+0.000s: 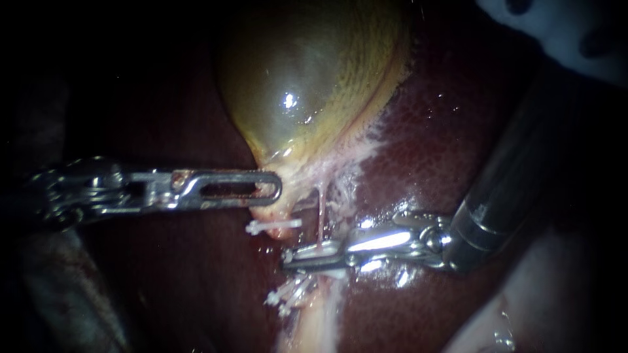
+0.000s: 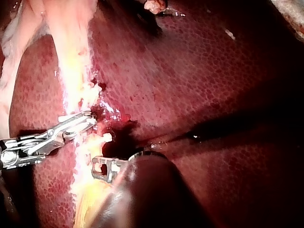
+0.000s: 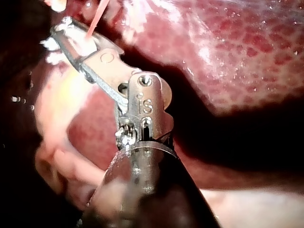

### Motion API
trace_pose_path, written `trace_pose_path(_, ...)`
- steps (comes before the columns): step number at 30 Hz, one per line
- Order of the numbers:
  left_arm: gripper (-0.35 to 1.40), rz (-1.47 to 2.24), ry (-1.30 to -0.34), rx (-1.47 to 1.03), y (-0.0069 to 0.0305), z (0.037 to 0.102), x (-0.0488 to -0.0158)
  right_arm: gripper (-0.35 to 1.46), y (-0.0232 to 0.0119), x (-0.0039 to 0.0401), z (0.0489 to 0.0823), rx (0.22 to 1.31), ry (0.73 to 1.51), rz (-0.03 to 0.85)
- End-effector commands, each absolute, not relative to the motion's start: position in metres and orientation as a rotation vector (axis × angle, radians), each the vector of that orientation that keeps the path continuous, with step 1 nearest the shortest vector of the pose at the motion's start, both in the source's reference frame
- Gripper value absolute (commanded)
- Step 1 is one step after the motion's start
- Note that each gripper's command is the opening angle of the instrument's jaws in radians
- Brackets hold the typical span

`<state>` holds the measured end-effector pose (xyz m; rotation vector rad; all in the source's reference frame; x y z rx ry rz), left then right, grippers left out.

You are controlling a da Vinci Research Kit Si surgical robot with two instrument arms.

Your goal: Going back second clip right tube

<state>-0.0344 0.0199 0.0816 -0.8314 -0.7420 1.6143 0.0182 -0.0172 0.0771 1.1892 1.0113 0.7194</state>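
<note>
Showing the right tube (image 1: 320,219): a thin pink strand stretched straight from the neck of the gallbladder (image 1: 307,78) down into your right instrument (image 1: 292,257). Its jaws stand apart with the tube between them, gripping nothing. A white clip (image 1: 273,227) lies just beside the tube, and a cluster of clips (image 1: 288,297) sits below the jaws. Your left instrument (image 1: 273,193) is clenched on the gallbladder's neck, probably pulling it aside so the tube stands straight, clear of the liver (image 1: 445,150).
</note>
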Motion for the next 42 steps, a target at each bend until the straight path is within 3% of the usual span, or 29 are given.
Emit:
trace_pose_path(1, -0.35, 1.614, -0.742, -0.831, 0.0199, 0.0816, -0.0344, -0.35, -0.0172, 0.0183, 0.0771, 1.186, 1.014, 0.715)
trace_pose_path(12, -0.35, 1.614, -0.742, -0.831, 0.0199, 0.0816, -0.0344, -0.35, -0.0168, 0.0184, 0.0769, 1.163, 1.065, 0.69)
trace_pose_path(16, -0.35, 1.614, -0.742, -0.831, 0.0199, 0.0816, -0.0344, 0.03, -0.0169, 0.0185, 0.0767, 1.166, 1.092, 0.69)
trace_pose_path(21, -0.35, 1.614, -0.742, -0.831, 0.0198, 0.0815, -0.0344, 0.28, -0.017, 0.0185, 0.0767, 1.147, 1.106, 0.666)
trace_pose_path(32, -0.35, 1.614, -0.745, -0.832, 0.0198, 0.0815, -0.0344, 0.37, -0.0169, 0.0185, 0.0769, 1.103, 1.139, 0.609)
trace_pose_path(42, -0.35, 1.614, -0.745, -0.832, 0.0198, 0.0814, -0.0344, 0.47, -0.0163, 0.0184, 0.077, 0.992, 1.184, 0.565)
